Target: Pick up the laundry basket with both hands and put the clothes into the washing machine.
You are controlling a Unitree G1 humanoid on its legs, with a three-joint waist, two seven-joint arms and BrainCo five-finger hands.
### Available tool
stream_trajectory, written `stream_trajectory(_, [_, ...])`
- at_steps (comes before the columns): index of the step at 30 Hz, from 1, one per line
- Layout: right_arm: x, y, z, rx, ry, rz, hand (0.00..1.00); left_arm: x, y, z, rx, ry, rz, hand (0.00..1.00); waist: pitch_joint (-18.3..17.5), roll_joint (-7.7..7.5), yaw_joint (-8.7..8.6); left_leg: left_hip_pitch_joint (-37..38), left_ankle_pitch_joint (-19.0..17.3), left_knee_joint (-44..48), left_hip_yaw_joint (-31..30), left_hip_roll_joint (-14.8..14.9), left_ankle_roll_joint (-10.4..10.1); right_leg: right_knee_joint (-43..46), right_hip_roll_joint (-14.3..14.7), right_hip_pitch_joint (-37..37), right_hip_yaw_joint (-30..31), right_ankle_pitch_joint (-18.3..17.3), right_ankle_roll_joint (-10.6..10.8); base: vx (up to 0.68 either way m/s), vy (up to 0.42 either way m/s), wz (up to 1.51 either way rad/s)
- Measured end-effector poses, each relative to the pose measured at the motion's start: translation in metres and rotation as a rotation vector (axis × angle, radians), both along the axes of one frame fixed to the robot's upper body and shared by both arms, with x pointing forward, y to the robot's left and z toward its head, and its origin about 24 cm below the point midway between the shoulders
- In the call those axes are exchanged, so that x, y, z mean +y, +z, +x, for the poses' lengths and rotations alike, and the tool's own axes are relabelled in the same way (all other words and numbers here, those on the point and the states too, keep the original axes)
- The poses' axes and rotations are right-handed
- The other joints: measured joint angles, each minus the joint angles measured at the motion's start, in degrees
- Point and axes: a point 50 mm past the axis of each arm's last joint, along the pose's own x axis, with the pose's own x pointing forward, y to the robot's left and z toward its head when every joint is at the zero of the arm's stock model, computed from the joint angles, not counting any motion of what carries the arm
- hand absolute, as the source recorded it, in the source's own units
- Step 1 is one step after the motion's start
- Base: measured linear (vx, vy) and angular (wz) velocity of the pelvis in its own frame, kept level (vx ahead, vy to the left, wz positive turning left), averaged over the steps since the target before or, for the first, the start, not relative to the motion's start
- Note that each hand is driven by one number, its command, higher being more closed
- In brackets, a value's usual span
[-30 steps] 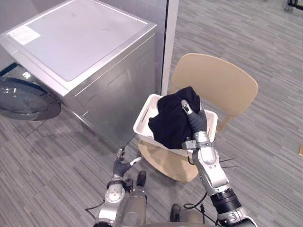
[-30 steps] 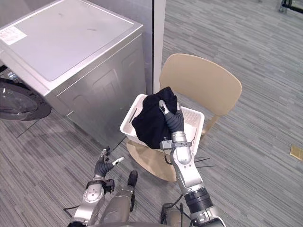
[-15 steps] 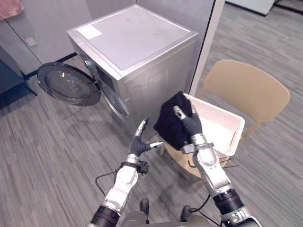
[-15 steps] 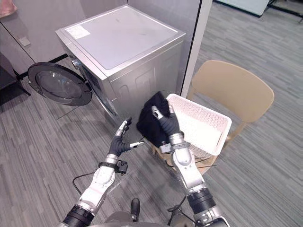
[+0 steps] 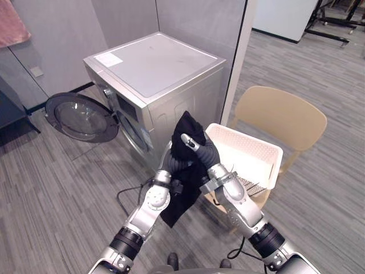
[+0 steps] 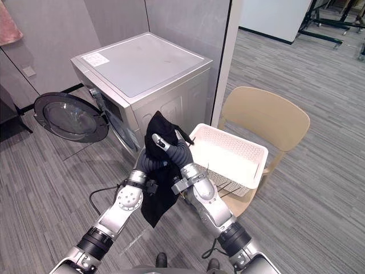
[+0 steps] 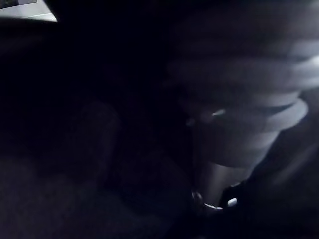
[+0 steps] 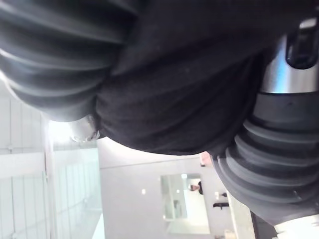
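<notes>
Grey-floored laundry corner: right hand (image 5: 197,149) clutches soft, light black garment (image 5: 181,191) near its top; left hand (image 6: 146,164) seems buried behind, grip can't tell.

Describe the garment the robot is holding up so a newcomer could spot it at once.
Find the silver washing machine with its round door swung open. In front of its near corner, beside the white laundry basket on the tan chair, hangs the black garment, gripped by the right hand, with the left hand against it. It is the only dark, limp thing among pale, rigid neighbours.
</notes>
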Motion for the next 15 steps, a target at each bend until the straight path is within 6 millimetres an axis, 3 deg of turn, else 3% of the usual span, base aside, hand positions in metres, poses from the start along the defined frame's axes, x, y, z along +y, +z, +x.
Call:
stream_trajectory(5, [0.001, -0.001, -0.002, -0.025, 0.007, -0.038, 0.00, 0.002, 0.000, 0.000, -0.002, 0.013, -0.003, 1.00, -0.35, -0.51, -0.02, 0.44, 0.83, -1.46, -0.04, 1.08, -1.04, -0.92, 1.04, 0.15, 0.12, 0.59, -0.64, -0.05, -0.026, -0.02])
stream_trajectory(9, [0.000, -0.006, -0.007, -0.109, -0.041, -0.178, 0.00, 0.007, -0.008, -0.005, 0.031, 0.046, -0.024, 1.00, -0.67, -1.03, -0.02, 0.89, 1.09, -1.81, -0.03, 1.87, -1.20, -1.63, 1.80, 0.71, 0.21, 0.82, -0.93, 0.00, -0.016, -0.01])
stream_trajectory(15, [-0.027, -0.031, -0.021, -0.151, -0.226, -0.408, 0.00, 0.026, -0.033, -0.018, 0.142, 0.166, -0.068, 1.00, -0.67, -1.04, 0.04, 1.29, 1.08, -1.99, -0.02, 2.02, -1.21, -1.58, 2.31, 1.00, 0.36, 0.50, -1.27, 0.00, 0.000, 0.00])
